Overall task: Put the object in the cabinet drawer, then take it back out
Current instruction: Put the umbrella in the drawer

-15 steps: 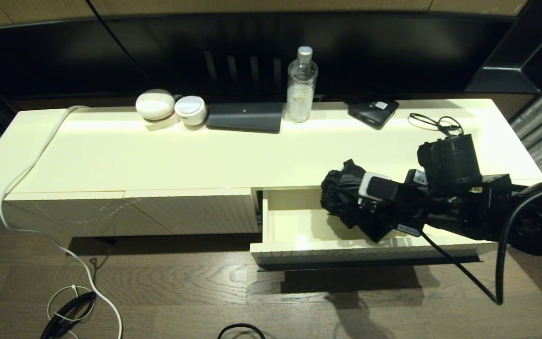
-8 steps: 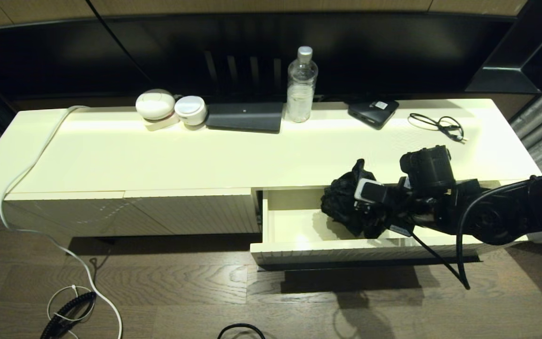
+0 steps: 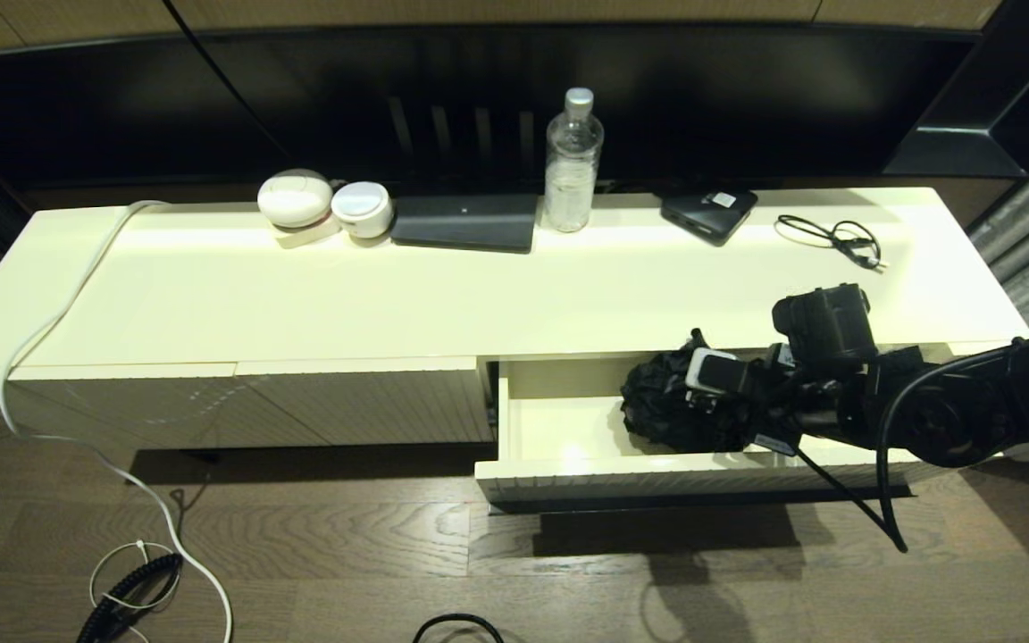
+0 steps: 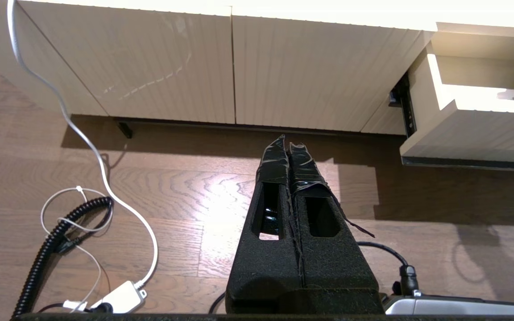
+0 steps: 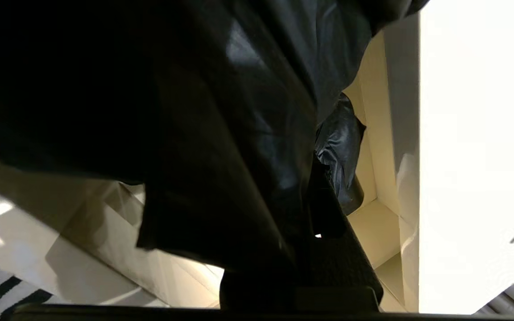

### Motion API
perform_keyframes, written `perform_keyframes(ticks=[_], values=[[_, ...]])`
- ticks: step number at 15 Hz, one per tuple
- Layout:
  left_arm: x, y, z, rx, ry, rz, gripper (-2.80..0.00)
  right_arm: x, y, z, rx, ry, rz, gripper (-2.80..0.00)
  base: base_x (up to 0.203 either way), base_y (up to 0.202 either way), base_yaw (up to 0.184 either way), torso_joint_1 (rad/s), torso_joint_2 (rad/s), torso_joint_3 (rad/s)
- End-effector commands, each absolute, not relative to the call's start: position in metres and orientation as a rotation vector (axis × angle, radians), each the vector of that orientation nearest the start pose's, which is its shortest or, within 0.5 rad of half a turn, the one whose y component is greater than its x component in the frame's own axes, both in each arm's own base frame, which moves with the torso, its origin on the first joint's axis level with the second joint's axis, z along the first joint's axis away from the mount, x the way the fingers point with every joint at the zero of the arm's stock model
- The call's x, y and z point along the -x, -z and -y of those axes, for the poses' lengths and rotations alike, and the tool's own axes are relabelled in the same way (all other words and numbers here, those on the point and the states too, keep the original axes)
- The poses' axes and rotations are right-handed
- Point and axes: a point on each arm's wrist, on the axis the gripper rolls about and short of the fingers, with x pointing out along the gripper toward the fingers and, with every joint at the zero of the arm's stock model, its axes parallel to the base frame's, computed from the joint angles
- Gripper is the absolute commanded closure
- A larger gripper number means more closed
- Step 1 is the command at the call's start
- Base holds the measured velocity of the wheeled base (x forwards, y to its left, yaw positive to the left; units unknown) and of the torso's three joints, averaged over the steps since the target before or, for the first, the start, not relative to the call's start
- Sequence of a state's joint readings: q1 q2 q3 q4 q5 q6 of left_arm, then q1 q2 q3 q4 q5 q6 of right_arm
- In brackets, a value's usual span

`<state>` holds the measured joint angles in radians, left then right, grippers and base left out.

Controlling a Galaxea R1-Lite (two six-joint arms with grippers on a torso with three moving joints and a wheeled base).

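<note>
the drawer (image 3: 568, 469) stands pulled out with the umbrella (image 3: 662, 411) down inside it toward its right half, the right gripper (image 3: 702, 420) reaching in with jaws pinching the black fabric, while the left gripper (image 4: 289, 154) hangs over the floor, jaws pressed together.

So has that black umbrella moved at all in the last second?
Yes. The umbrella, held by the right gripper, has sunk from above the cabinet top's front edge down into the open drawer.
</note>
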<state>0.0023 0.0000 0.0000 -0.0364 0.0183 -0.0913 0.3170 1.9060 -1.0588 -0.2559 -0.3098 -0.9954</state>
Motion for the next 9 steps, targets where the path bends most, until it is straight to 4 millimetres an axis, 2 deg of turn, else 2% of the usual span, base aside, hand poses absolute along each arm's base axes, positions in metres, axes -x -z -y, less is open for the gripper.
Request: perform_keyframes(ticks=[1,2,7,9], values=[[0.023,-0.079,0.0,0.092,-0.02,0.039,0.0,-0.337,-0.145,-0.104,1.153,-0.291,-0.517,0.0,0.0,0.0,0.0,0.0,0.0,0.0],[0.023,-0.079,0.0,0.092,-0.02,0.039,0.0,-0.338,-0.145,-0.105,1.153,-0.289,-0.507,-2.8,0.0,0.0,0.0,0.0,0.0,0.0],[0.023,-0.079,0.0,0.092,-0.02,0.039,0.0,-0.338,-0.159,-0.108,1.144,-0.267,-0.46,-2.8,0.0,0.0,0.0,0.0,0.0,0.0],[0.023,-0.079,0.0,0.092,-0.02,0.039,0.0,-0.324,-0.181,-0.105,1.13,-0.248,-0.408,-2.8,0.0,0.0,0.0,0.0,0.0,0.0]])
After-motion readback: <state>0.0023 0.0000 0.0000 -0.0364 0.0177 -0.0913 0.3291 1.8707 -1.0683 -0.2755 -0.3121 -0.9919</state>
